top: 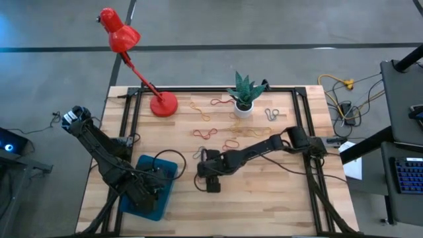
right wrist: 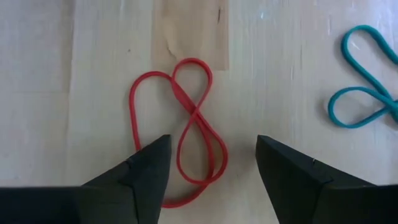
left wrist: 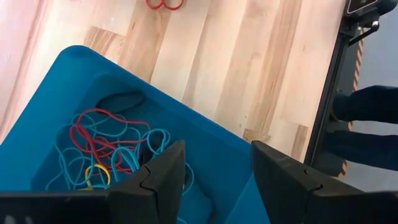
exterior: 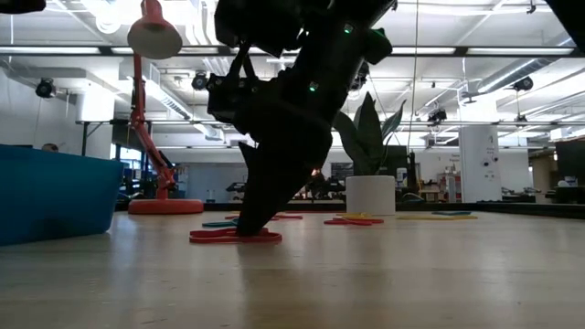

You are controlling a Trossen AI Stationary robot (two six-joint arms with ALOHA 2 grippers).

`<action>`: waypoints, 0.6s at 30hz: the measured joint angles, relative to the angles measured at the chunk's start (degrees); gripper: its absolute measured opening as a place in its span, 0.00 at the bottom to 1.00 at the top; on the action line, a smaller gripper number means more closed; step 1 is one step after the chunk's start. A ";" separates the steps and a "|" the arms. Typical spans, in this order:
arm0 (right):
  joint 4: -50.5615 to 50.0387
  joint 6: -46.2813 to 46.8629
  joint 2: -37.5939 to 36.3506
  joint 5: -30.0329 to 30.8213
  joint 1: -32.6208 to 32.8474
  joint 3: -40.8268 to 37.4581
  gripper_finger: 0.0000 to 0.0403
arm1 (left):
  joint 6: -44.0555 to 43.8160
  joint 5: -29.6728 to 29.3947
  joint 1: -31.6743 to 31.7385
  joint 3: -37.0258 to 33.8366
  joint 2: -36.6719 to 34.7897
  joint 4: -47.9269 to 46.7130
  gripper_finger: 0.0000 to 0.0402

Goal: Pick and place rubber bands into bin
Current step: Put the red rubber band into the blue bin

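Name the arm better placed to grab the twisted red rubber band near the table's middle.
Right: its open tool hangs directly over the twisted red rubber band, fingers straddling it. The left tool hovers over the teal-blue bin.

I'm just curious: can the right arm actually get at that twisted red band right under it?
Probably yes. The right gripper is open and straddles the red band, which lies flat on bare table. Nothing sits between the fingers and the band; the teal band lies well aside.

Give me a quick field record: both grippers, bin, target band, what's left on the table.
left gripper: open, over the bin
right gripper: open, straddling a twisted red band on the table
bin contents: red, teal and yellow bands
loose bands: several, near the plant pot and lamp
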 joint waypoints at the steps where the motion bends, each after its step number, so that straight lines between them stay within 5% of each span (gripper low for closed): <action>1: 0.02 -0.16 0.02 -0.58 -0.09 0.00 0.54 | 0.01 -0.01 0.01 -0.01 0.00 0.08 0.41; 5: 0.05 -1.15 0.14 -1.89 -0.10 0.00 0.45 | 0.03 -0.40 0.11 -0.13 0.00 0.01 0.41; 14: -0.02 -0.78 1.08 -4.89 0.16 -0.35 0.06 | 0.02 -0.56 0.11 -0.13 0.00 0.06 0.41; 18: -0.17 2.78 0.99 -10.98 -0.12 1.40 0.02 | 0.02 -0.55 0.11 -0.13 0.00 0.06 0.41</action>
